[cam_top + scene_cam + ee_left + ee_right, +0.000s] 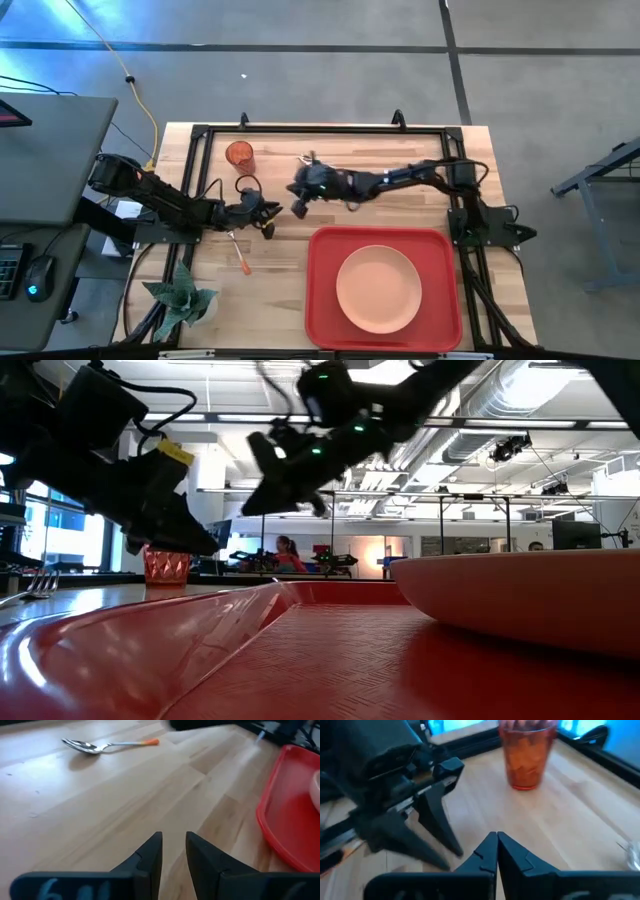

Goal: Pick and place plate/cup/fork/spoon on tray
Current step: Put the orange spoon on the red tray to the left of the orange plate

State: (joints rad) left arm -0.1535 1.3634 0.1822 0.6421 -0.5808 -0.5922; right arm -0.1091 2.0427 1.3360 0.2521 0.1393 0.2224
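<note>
We see the red tray point(384, 288) at the near right of the wooden table point(270, 290), with the pink plate point(378, 289) lying flat inside it, about centred. The orange cup point(239, 155) stands upright at the far left of the table, well apart from the tray. The spoon point(102, 746) lies flat on the bare wood, its bowl and orange handle both clear in the left wrist view; in the high view it is only a small glint near the right arm's tool. The fork point(239, 253) lies on the table at the left, near the left gripper, its orange handle pointing toward the near edge.

The left gripper point(268, 216) sits low over the table between the cup and the tray, left of the tray's far corner. Its fingers point(150, 857) are nearly together with a narrow gap and hold nothing.

The right gripper point(299, 203) reaches in from the right to the middle of the table, just right of the left one. Its fingers point(485, 852) are pressed together, empty, pointing toward the cup.

A small green plant point(182, 296) stands at the near left corner.
</note>
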